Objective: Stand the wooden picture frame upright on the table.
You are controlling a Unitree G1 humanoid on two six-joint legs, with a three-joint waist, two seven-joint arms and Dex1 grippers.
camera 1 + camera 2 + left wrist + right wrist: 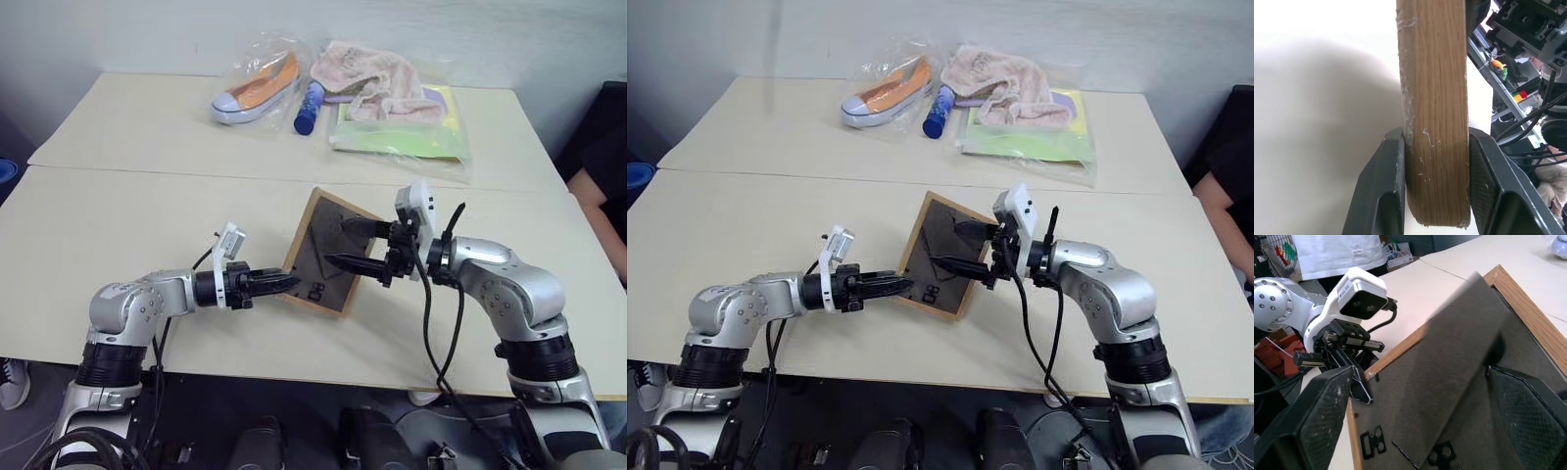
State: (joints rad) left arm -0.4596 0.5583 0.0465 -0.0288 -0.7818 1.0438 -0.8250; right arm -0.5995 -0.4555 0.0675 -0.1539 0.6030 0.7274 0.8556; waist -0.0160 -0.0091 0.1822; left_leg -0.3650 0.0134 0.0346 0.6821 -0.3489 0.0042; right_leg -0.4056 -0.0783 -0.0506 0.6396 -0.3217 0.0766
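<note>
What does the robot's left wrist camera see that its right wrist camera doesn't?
The left wrist view shows the picture frame's light wood edge up close, pinched between the left gripper's jaws.

The right wrist view shows the frame's dark grey back panel with its stand flap, small metal hangers, the right gripper's jaws spread wide on either side of the stand, and the left gripper's camera.

Both show the wooden picture frame and the cream table.
</note>
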